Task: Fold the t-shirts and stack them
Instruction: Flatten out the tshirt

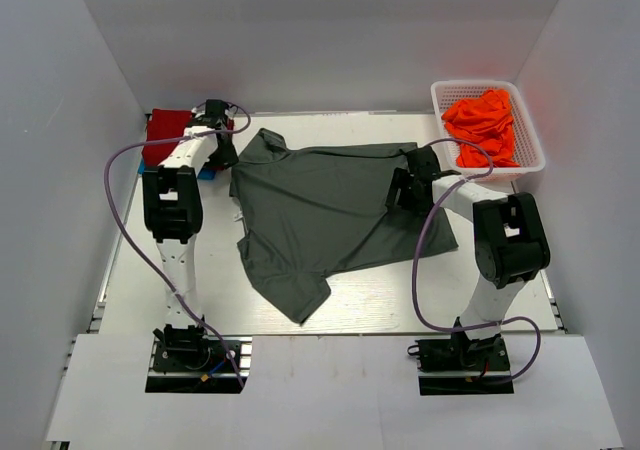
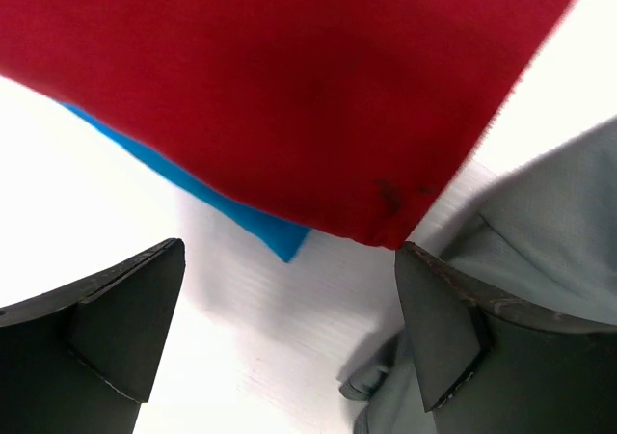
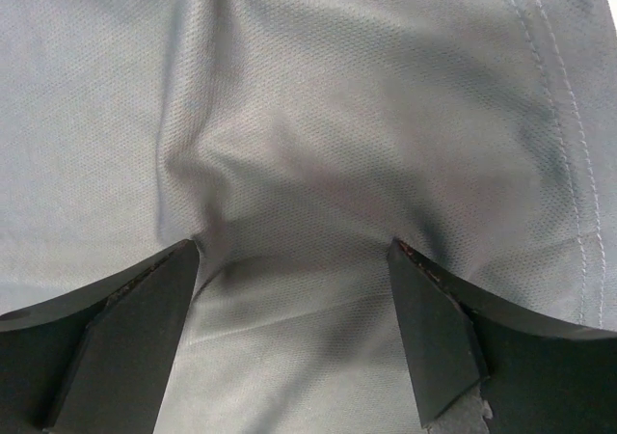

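Grey t-shirt (image 1: 320,210): spread flat mid-table (image 1: 380,300), collar toward the far left, hem toward the right, one sleeve pointing at the near edge. Mostly smooth, with a few shallow creases.

Right gripper (image 3: 294,289): down on the shirt's right part, near the hem. Jaws are spread wide, tips pressed into the cloth, and a small ruck is bunched up between them. Not pinched, nothing lifted. A stitched seam runs down the right edge of the wrist view.

Left gripper (image 2: 289,289): far left, over bare table just beside the grey shirt's shoulder. Jaws fully apart, holding nothing.

Red t-shirt (image 1: 165,130): far-left corner, lying flat, with its corner just ahead of the left fingers. The blue t-shirt (image 2: 246,220) sits under it with only an edge showing, so its shape can't be judged.

White lattice basket (image 1: 532,142): far-right corner. Holds the orange t-shirts (image 1: 482,125), crumpled in a heap. Probably more than one, but the count isn't readable from the top view.
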`<state>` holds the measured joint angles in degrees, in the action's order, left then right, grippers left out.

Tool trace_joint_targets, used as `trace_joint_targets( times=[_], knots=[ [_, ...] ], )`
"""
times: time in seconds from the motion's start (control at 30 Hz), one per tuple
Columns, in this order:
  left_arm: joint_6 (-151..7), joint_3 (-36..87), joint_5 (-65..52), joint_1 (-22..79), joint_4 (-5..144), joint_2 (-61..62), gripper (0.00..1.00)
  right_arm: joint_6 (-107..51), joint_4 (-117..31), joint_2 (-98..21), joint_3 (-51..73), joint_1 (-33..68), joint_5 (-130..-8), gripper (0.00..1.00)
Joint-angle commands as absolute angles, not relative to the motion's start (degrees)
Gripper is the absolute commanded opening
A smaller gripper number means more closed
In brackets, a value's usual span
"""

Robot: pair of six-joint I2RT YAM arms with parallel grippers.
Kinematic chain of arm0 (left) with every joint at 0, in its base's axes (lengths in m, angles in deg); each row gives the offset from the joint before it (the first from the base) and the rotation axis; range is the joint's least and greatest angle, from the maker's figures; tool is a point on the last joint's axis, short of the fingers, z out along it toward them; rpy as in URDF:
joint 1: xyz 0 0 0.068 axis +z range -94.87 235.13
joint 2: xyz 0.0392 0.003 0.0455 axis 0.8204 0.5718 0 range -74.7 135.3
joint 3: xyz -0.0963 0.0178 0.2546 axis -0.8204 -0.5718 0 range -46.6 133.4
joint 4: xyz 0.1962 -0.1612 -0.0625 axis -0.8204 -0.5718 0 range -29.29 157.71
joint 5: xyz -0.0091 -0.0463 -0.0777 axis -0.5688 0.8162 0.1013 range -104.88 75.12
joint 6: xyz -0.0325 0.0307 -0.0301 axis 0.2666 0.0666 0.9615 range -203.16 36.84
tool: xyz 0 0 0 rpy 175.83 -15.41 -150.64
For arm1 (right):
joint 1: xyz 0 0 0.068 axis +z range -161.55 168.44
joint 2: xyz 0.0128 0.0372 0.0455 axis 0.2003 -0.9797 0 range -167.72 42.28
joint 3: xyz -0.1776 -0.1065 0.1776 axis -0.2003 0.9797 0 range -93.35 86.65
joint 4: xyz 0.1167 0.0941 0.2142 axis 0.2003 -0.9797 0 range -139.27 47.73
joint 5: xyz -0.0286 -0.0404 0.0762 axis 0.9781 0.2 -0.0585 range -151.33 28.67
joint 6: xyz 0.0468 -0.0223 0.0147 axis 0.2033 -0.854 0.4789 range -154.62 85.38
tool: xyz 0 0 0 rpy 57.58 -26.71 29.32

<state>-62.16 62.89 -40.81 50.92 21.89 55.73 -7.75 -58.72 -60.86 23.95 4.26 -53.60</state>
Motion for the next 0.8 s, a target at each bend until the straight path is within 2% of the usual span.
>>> trace_joint_targets(
  times=[0.0, 0.03, 0.2, 0.33, 0.6, 0.77],
  knots=[
    [-65.4, 63.2, -34.0, 50.6, 22.6, 51.2, 1.00, -9.5, -63.3, -62.1, 26.0, 3.8, -56.3, 0.86],
    [-65.4, 63.2, -30.1, 50.6, 23.6, 50.4, 1.00, -11.7, -63.1, -61.3, 25.7, 4.0, -56.5, 0.90],
    [-66.7, 61.9, -16.3, 48.8, 27.3, 45.8, 1.00, -16.4, -61.3, -54.7, 22.6, 4.4, -57.9, 0.90],
    [-66.0, 61.9, -10.9, 48.1, 30.4, 45.2, 1.00, -18.2, -61.9, -53.9, 17.9, 4.4, -53.8, 0.90],
    [-66.0, 75.6, -5.7, 43.5, 27.1, 57.9, 1.00, -18.4, -62.6, -64.3, 5.0, 4.1, -52.1, 0.90],
    [-65.5, 75.7, -5.2, 42.3, 30.2, 61.8, 1.00, -19.5, -64.0, -75.0, -5.8, 4.0, -53.0, 0.90]
  ],
)
